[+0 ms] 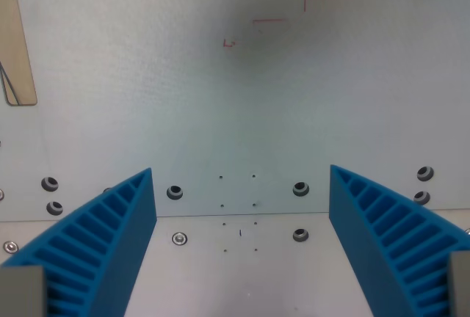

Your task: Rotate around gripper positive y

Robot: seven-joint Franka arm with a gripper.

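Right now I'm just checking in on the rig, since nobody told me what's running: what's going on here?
Nothing is being handled. The wrist view looks down past the claw, whose two blue ribbed fingers stand wide apart with nothing between them. Below is a pale table with bolt holes, some thin red marks, and a tan strip at the wrist view's left edge. The job is only to turn the claw, and no object is involved.

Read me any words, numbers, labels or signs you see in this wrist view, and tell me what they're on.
No readable text.
Thin red line marks on the white table: lines only, no letters or numbers.
Blue fingers of the gripper: ribbed, no label.
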